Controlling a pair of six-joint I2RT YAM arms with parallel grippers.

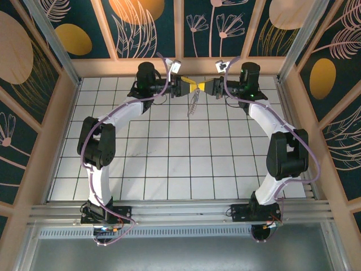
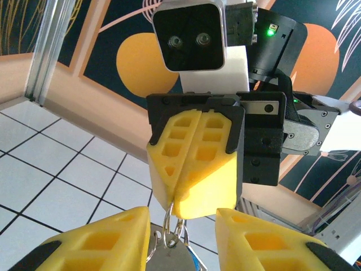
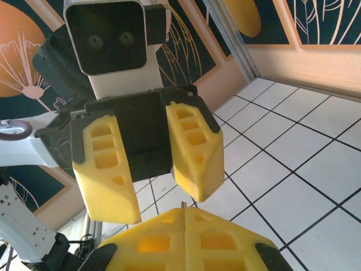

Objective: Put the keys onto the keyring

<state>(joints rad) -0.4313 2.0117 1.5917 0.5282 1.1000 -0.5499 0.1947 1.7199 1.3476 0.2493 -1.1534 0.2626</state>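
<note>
Yellow gripper pads, white table w/ dark grid, navy floral walls.

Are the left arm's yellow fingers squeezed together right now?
No: in the right wrist view the left gripper faces the camera with a clear gap between its two yellow fingers.

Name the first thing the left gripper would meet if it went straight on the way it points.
Probably the right gripper: its shut fingertips face the left gripper tip to tip, pinching a ring. The gap looks short, though depth is unclear.
</note>
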